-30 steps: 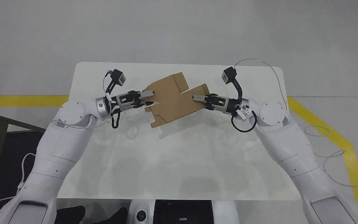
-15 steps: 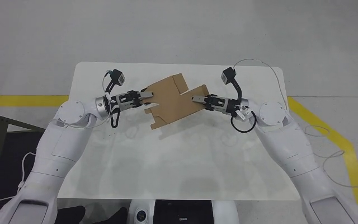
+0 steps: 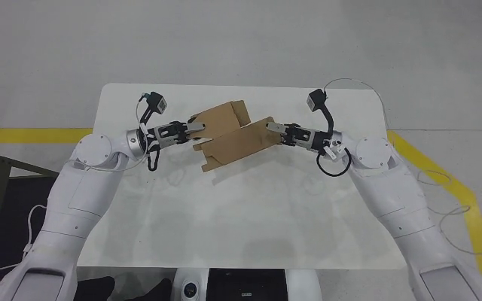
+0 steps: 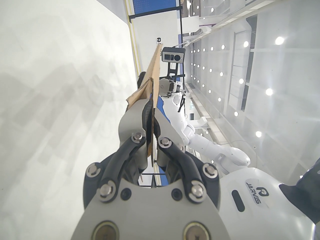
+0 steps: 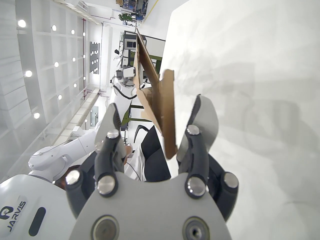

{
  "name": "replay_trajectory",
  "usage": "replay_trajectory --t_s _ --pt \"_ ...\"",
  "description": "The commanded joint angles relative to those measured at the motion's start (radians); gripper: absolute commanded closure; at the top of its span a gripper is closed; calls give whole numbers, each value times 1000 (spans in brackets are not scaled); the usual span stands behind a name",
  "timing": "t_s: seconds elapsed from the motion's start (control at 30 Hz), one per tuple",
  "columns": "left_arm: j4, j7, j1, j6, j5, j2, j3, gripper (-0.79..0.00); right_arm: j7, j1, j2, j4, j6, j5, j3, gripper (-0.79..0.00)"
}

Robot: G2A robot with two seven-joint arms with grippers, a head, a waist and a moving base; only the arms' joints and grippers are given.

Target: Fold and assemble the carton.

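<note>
Right now my left claw [image 3: 197, 126] is pressed together on the carton [image 3: 230, 135], pinching the edge of the brown cardboard that lies nearest my left arm. From my left wrist I see the sheet edge-on, running straight out from between the two jaws, which sit tight against either face of it.

My right claw [image 3: 276, 129] is at the opposite edge of the carton, and its jaws are spread wide. From my right wrist, one flap of the carton [image 5: 167, 106] stands in the gap between them. It lies close to the jaw on the desk side and well apart from the other. I cannot tell whether its corner touches that nearer jaw. Nothing is gripped on this side.

The carton itself is a flattened piece with a notched outline, broad face turned up toward the top view. It is held above the white desk [image 3: 226, 226], over the far half, between my two arms. Its shadow falls on the desk surface just beneath it. Beyond the flap, a longer panel stretches away toward my left claw, and the two layers part slightly where they meet.
</note>
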Motion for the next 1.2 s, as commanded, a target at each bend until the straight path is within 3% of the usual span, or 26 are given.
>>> replay_trajectory --t_s 0.0,0.3,0.67,1.17 --pt "2 -22 0 -14 1 2 -6 0 12 -4 8 3 -22 -18 28 -773" --pt "-24 -122 24 -60 -19 8 -28 0 62 -7 24 10 -118 26 108 -699" --pt "-105 -238 68 -106 -50 16 -42 0 214 47 -36 67 -233 303 -48 -613" --pt "-131 -239 78 -96 -64 15 -34 0 335 87 -83 108 -241 364 -153 -529"
